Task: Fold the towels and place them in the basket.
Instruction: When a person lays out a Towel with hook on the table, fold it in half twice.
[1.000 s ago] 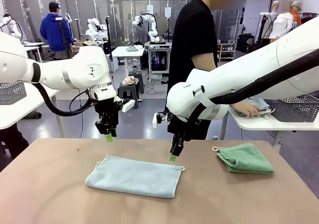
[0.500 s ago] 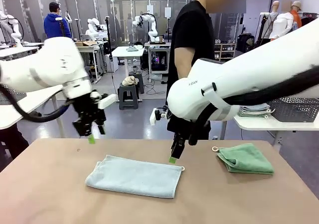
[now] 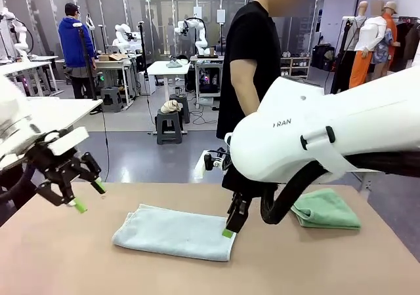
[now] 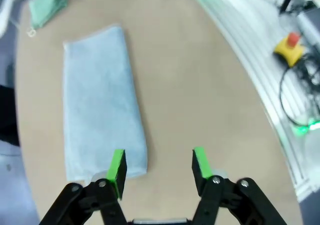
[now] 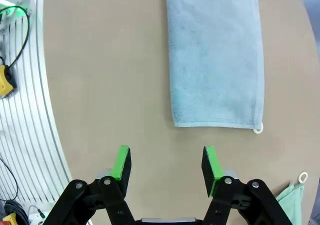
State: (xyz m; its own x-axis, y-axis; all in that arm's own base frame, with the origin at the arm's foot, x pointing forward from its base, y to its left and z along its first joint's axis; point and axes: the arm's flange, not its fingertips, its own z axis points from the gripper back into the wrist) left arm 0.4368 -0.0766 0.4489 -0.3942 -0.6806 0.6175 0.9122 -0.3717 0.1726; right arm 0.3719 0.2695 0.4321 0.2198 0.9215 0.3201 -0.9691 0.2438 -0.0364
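Observation:
A pale blue-grey towel (image 3: 172, 232) lies flat in the middle of the table as a long folded strip. It shows in the left wrist view (image 4: 100, 105) and the right wrist view (image 5: 215, 55). A green towel (image 3: 326, 208) sits folded at the table's right, with its loop tag (image 5: 302, 176) showing. My left gripper (image 3: 89, 197) hangs open above the table's left side, just off the blue towel's left end (image 4: 159, 162). My right gripper (image 3: 228, 232) is open and empty, by that towel's right end (image 5: 165, 162). The basket is out of view.
A person in a black shirt (image 3: 251, 52) stands at the far side of the table. The bare tan tabletop (image 3: 315, 262) stretches around both towels. The table's near edge with rails and a yellow and red button (image 4: 289, 44) lies beyond my left gripper.
My left arm has swung away to the left and higher, off the blue towel. My right arm has come closer and risen by the towel's right end. The person's hand left the side table.

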